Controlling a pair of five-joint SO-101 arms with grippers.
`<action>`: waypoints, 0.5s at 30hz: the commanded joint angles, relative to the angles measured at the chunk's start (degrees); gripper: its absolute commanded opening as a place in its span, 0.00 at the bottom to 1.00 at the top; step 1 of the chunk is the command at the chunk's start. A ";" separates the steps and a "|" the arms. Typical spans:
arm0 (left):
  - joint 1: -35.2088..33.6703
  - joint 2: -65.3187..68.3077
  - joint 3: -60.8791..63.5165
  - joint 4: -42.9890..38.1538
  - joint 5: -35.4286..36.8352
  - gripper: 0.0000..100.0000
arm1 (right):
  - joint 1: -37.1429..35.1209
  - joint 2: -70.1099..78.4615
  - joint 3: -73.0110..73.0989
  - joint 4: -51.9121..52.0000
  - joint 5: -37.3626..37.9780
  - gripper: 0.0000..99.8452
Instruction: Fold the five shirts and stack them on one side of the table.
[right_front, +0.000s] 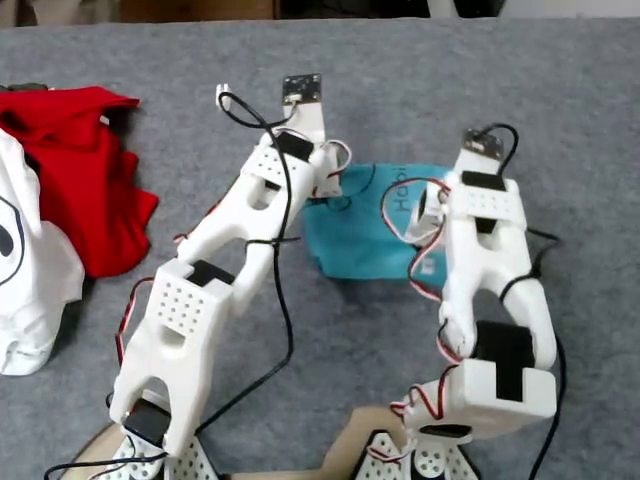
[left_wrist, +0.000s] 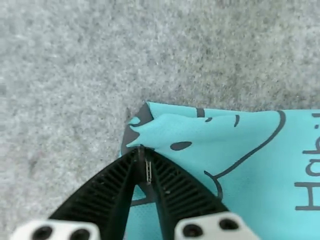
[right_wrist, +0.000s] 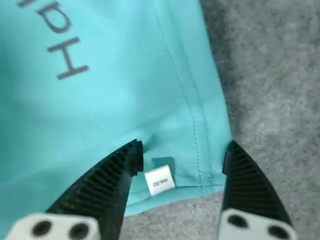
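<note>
Both arms meet at the teal shirt (right_front: 360, 240) on the table (right_front: 560, 120): left end effector (left_wrist: 142, 165) pinches a corner, right end effector (right_wrist: 183, 150) spread over its hem. Close right squarely, lift evenly; red shirt (right_front: 90, 170) lies beyond

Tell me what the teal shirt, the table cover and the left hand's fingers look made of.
Teal shirt: thin knit fabric, matte, fine mesh weave and stitched hem showing; likely polyester.
Table cover: grey felt or low carpet, fuzzy speckled surface.
Fingers of the left hand: black, ribbed, dull; probably printed plastic or rubber.
</note>
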 joint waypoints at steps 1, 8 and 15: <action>-0.44 -0.40 -2.73 0.26 -0.44 0.02 | -2.33 0.31 -2.95 -2.90 -0.70 0.27; -0.44 -0.40 -2.73 0.26 -0.44 0.02 | -4.18 0.40 -2.86 -6.07 -3.34 0.43; -0.44 -0.40 -2.73 0.26 -0.44 0.02 | -4.00 2.77 -1.80 -7.74 -3.43 0.38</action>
